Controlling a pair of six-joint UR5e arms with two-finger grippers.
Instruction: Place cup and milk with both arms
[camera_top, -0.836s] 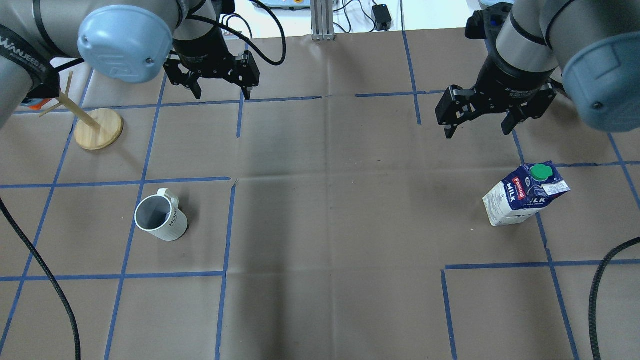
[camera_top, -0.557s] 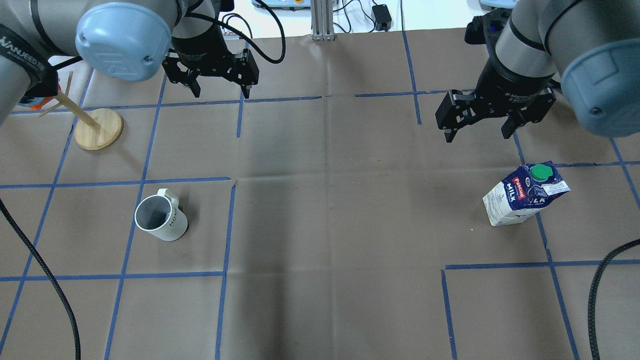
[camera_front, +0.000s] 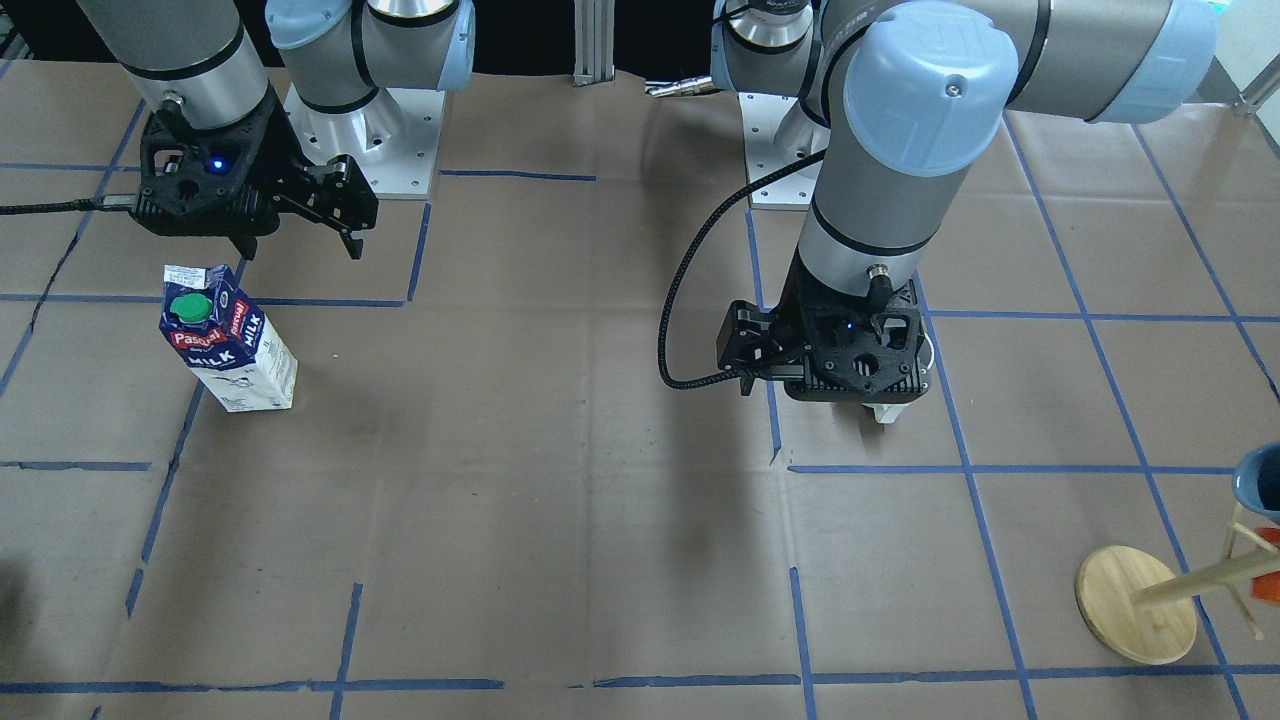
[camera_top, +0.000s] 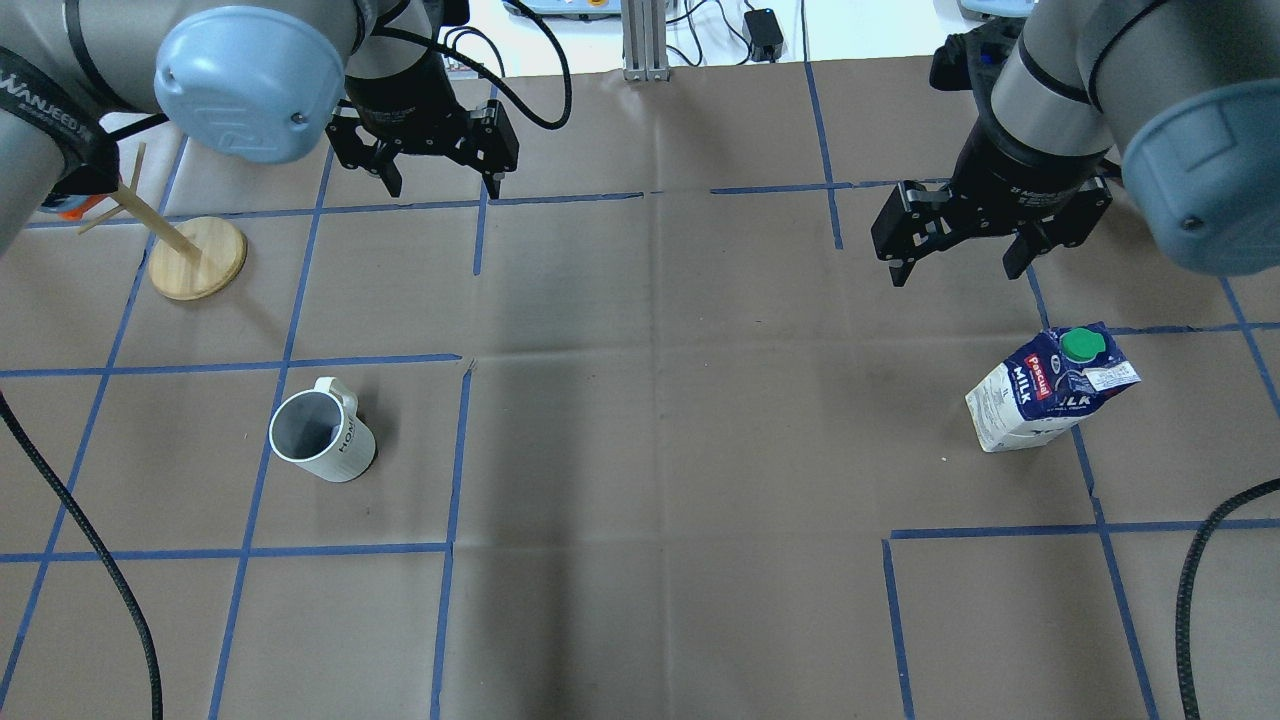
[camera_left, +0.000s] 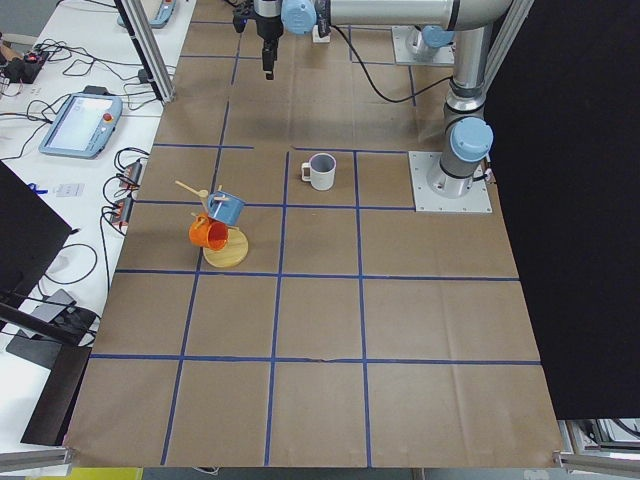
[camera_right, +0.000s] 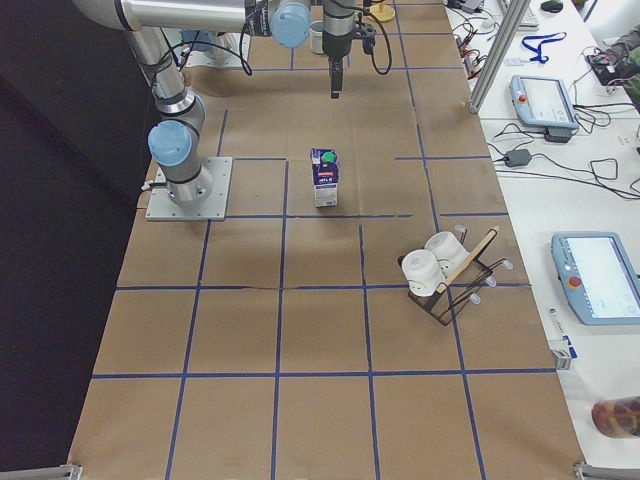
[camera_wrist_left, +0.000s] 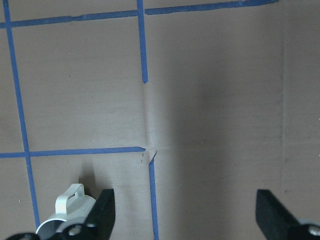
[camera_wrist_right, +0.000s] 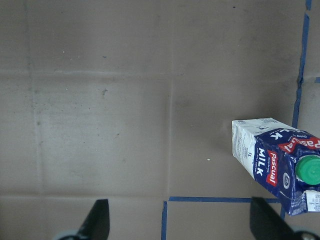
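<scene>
The cup (camera_top: 322, 437), a white mug with a dark grey inside, stands upright on the left of the table. It also shows in the exterior left view (camera_left: 320, 171), and its handle (camera_wrist_left: 72, 196) shows at the lower left of the left wrist view. The milk (camera_top: 1050, 395) stands on the right, with its green cap up (camera_front: 228, 345) (camera_wrist_right: 275, 160). My left gripper (camera_top: 443, 190) is open and empty, high above the table beyond the cup. My right gripper (camera_top: 955, 272) is open and empty, above the table beyond the milk (camera_front: 300, 250).
A wooden mug tree (camera_top: 197, 258) stands at the far left and holds a blue and an orange cup (camera_left: 215, 220). A rack with white cups (camera_right: 445, 270) stands at the right end. Blue tape lines grid the brown table. Black cables (camera_top: 90, 540) hang at both sides.
Both arms have shifted only slightly. Both grippers stay open. The cup and the milk have not moved.
</scene>
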